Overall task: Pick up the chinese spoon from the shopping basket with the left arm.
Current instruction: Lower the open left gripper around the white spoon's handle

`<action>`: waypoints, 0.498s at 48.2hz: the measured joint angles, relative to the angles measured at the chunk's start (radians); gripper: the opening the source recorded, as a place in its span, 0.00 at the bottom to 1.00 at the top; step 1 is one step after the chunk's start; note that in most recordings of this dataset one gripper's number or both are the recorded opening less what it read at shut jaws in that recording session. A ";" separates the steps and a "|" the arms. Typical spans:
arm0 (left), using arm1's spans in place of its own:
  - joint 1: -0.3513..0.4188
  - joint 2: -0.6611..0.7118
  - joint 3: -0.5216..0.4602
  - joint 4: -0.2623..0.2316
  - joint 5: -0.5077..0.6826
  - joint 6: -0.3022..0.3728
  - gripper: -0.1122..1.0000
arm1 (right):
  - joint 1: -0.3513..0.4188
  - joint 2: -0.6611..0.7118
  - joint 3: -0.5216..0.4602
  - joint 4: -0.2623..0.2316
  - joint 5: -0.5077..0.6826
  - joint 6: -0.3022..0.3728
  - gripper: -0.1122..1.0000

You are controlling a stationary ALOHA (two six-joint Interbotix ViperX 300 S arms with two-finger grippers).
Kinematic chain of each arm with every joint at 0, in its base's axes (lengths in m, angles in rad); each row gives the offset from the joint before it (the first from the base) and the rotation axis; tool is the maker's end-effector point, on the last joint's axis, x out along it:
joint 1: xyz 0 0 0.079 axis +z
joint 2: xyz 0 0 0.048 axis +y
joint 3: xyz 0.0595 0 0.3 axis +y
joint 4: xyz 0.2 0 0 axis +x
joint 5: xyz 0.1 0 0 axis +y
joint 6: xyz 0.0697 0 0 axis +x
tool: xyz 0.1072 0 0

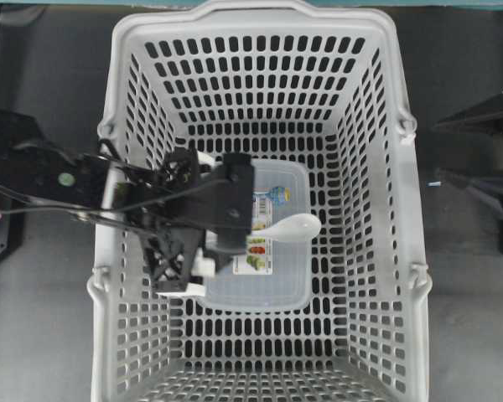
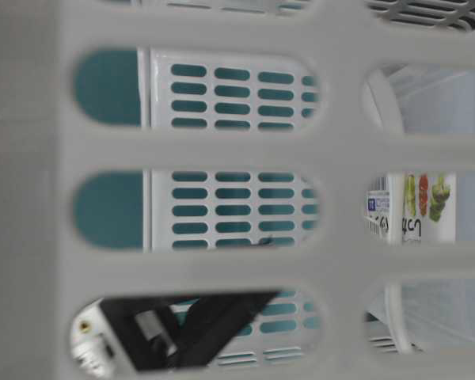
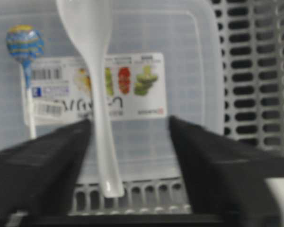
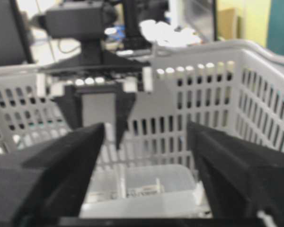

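Left end effector hung inside the shopping basket, jaws spread wide, holding nothing. The chinese spoon lay on the lid of a clear container, handle running back between the fingers, close against the left finger, the right finger standing apart. Bowl pointed to 12 o'clock in the wrist view, 3 o'clock overhead.

Judgement: shift slightly toward 9 o'clock to centre the handle, descend until the pads flank it, then close slowly; the glossy handle may slip or skate on the smooth lid.

Right end effector hovered outside the basket, open, empty.

Container label: barcodes, vegetable pictures, with a lollipop lying on the lid at 10 o'clock; lettering too blurred to read, no brand legible.
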 measured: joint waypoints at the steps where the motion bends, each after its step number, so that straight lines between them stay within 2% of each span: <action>1: 0.000 0.009 -0.006 0.000 0.008 -0.002 0.82 | -0.002 0.000 0.002 0.000 0.002 0.000 0.77; 5: 0.000 0.054 -0.034 0.000 0.028 0.000 0.91 | 0.000 0.000 0.002 0.002 0.002 0.000 0.76; 15: 0.006 0.144 -0.077 -0.002 0.034 0.000 0.88 | -0.002 -0.002 0.005 0.000 0.015 0.000 0.75; 24: 0.025 0.172 -0.077 0.000 0.035 -0.002 0.88 | 0.000 -0.009 0.006 0.000 0.017 0.000 0.75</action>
